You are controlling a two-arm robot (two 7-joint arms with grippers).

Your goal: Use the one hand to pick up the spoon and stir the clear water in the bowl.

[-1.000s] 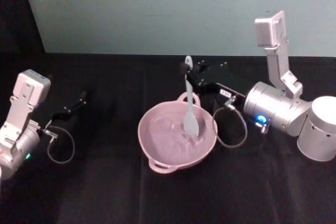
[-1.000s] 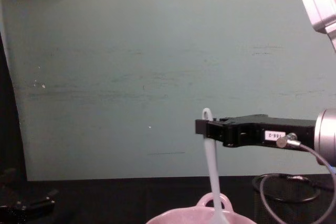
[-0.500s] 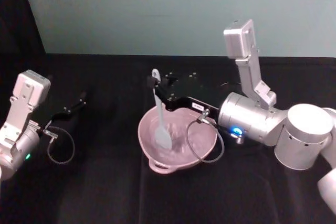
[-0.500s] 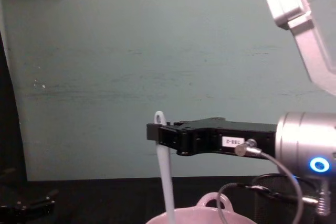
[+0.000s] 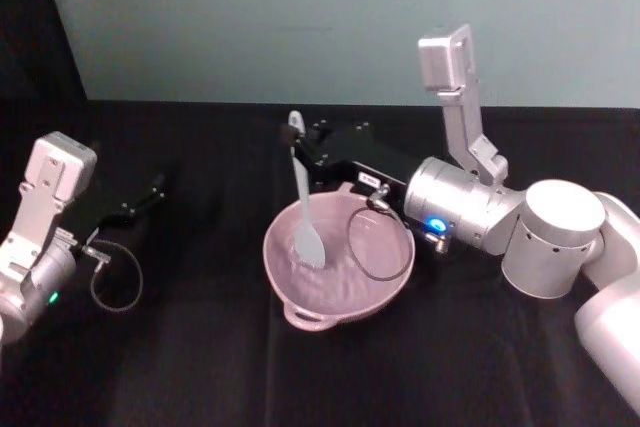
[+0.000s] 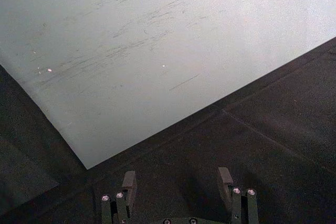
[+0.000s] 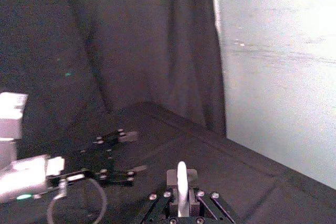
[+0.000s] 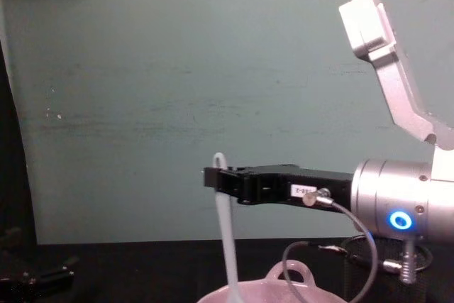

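Head view: the right hand (image 5: 297, 148) reaches in from the right, out over the far left edge of the pink bowl (image 5: 283, 269), which sits in the middle of the black bench (image 5: 200, 367). Its flat black fingers are pressed onto the top end of the white spoon (image 5: 303, 199), just below the small hole in the handle. The spoon hangs below the hand, nearly upright with a slight tilt, and its flat head sits inside the bowl on the left side. A loop of black cable (image 5: 366, 247) droops from the silver wrist over the bowl's right half.

From the chest, the right hand (image 8: 213, 177) lies level, well above the bowl's (image 8: 296, 273) rim, and the spoon (image 8: 228, 246) drops straight down from its tip into the bowl.

The left hand (image 5: 140, 203) rests low over the bench's left side, well apart from the bowl; in its wrist view its fingers (image 6: 128, 182) are spread, with nothing between them.
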